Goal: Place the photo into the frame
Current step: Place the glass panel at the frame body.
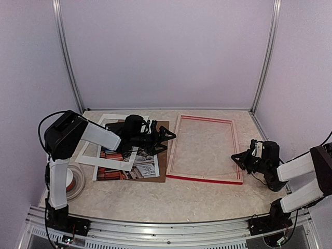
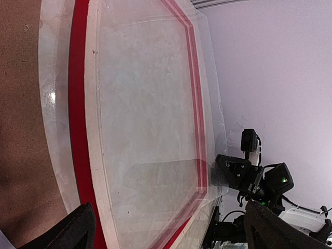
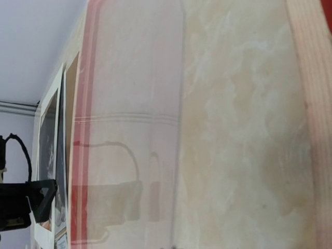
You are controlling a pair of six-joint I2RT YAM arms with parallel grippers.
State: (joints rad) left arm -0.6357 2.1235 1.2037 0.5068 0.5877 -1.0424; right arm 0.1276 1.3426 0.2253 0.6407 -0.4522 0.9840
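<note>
Beige marbled worktop [image 1: 207,197] carried everything. Largest on it was the frame [image 1: 204,178], which lay flat at centre right of the top view, its rails red and pale. Nothing lay in its opening, and the marbled surface showed through what looked like a clear sheet.

Left of it, close beside its left rail, lay the brown backing board [image 1: 162,166]. On that board sat the white mat board [image 1: 104,163], skewed toward the upper left. The photo [image 1: 140,168] lay beneath the mat, with its coloured books showing through the cut-out and along the lower edge. A roll of tape [image 1: 75,181], or so it seemed, sat at the lower left beside the left arm.

The left tool [image 1: 167,139] hung over the right edge of the backing board and pointed at the frame. Its fingers were spread wide and held nothing, and the left wrist view showed both tips far apart. The right tool [image 1: 237,160] was at the frame's right rail, a little below its middle. Whether it gripped the rail or only touched it, I could not tell.

By my reading, the task was barely begun. The print was not yet in the frame, and no tool had hold of it. It had yet to be freed from under the mat, carried right, and laid squarely inside the rails.
</note>
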